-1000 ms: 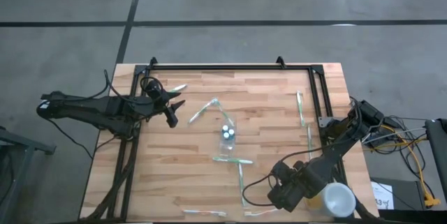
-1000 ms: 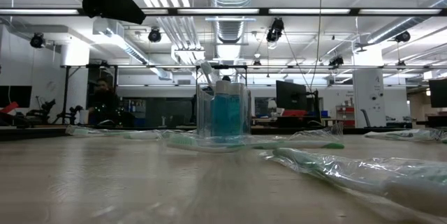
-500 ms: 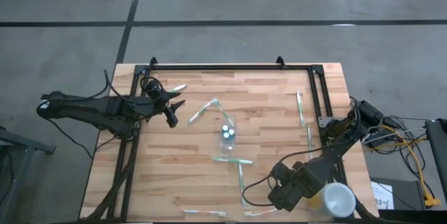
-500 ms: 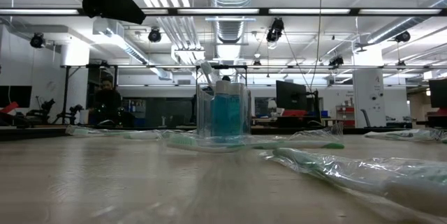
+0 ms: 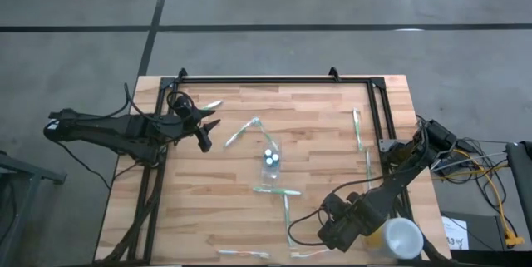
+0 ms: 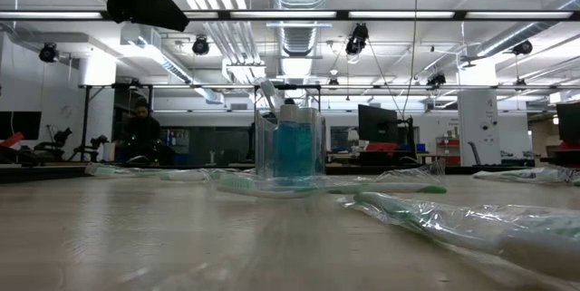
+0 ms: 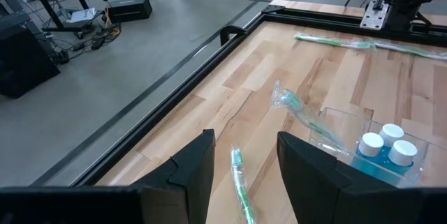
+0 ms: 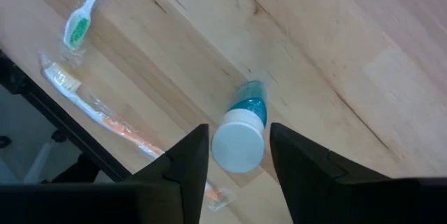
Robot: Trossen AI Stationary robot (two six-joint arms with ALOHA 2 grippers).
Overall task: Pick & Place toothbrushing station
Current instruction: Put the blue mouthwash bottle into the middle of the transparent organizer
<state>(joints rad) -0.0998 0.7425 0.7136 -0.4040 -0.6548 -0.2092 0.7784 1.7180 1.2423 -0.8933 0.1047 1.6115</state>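
The right gripper (image 8: 237, 155) is low over the near right part of the table (image 5: 208, 209), close to the yellow cup (image 5: 401, 238). In its wrist view a tube (image 8: 242, 132) with a white cap sits right between the two jaws. The jaws stand apart on each side of the cap. I cannot tell if they are touching it. The tube does not look lifted; whether it stands or lies on the wood I cannot tell.

So the step in hand looks like picking up this tube. Next, the jaws should close on the tube, just under the cap. Then the arm should lift it and carry it to the clear cup (image 5: 271, 158) in the middle of the table. Some tubes (image 7: 380, 145) with white caps are in that cup already. The new tube has to go down into the cup gently, so the light cup does not tip.

The left gripper (image 5: 202, 131) waits at the far left side of the table. Its jaws are apart and hold nothing. A toothbrush (image 7: 241, 181) lies on the wood in front of it. More toothbrushes (image 5: 278, 190) lie around the table, some of them touching each other, still waiting to be put in the cup.
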